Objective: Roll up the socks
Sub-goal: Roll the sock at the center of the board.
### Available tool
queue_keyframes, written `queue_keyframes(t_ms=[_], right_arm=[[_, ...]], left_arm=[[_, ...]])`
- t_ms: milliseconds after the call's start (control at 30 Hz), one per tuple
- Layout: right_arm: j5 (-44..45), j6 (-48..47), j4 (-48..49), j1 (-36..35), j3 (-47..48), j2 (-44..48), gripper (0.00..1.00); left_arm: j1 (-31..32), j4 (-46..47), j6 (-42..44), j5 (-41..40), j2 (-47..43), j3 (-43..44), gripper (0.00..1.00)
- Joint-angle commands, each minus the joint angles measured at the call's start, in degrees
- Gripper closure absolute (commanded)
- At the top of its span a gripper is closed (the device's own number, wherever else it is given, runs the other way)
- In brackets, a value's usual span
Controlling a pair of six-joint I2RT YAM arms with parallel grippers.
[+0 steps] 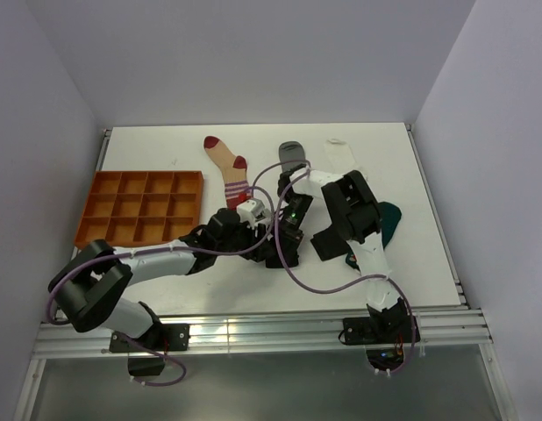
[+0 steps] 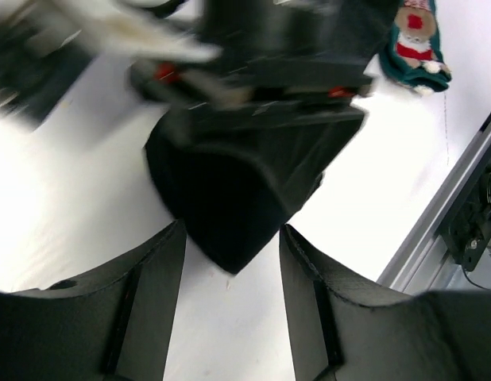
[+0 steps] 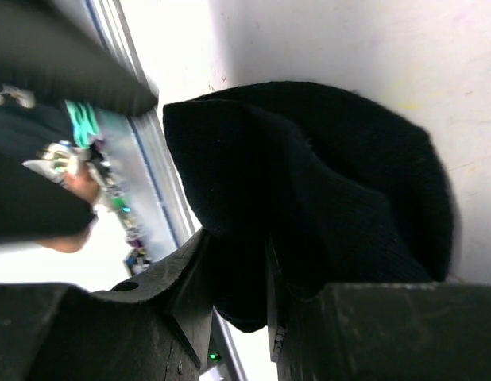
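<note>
A black sock [image 2: 230, 190] lies bunched on the white table, its pointed end reaching just between my left gripper's [image 2: 232, 238] open fingertips without being pinched. My right gripper [image 3: 237, 254] is shut on the other side of this black sock [image 3: 325, 190], with fabric squeezed between its fingers. From above, both grippers meet mid-table, left [image 1: 260, 239] and right [image 1: 287, 250]. A beige red-striped sock [image 1: 225, 167], a grey sock [image 1: 293, 153] and a white sock [image 1: 341, 153] lie at the back. A dark teal sock [image 1: 389, 224] with a Christmas figure [image 2: 412, 40] lies right of the right arm.
An orange compartment tray [image 1: 139, 208] sits on the left of the table. An aluminium rail [image 1: 253, 329] runs along the near edge, also seen in the left wrist view as the rail [image 2: 444, 214]. White walls enclose the table on three sides.
</note>
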State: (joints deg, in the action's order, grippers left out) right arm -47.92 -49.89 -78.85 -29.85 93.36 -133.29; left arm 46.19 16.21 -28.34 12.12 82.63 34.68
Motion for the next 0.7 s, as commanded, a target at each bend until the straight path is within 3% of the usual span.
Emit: queue_keyframes(t_ms=[0, 500, 667], right_arm=[[0.55, -0.74, -3.68, 0.84, 3.14, -3.46, 0.76], [1.69, 2.16, -1.84, 2.42, 3.94, -5.57, 0.76], [2.65, 3.65, 1.22, 2.60, 2.53, -4.78, 0.76]], left_arm=[[1.44, 0.58, 6.10, -0.17, 1.83, 3.82, 0.44], [2.23, 2.60, 7.07, 8.27, 11.59, 6.81, 0.47], [2.15, 2.87, 4.96, 8.71, 13.08, 6.46, 0.58]])
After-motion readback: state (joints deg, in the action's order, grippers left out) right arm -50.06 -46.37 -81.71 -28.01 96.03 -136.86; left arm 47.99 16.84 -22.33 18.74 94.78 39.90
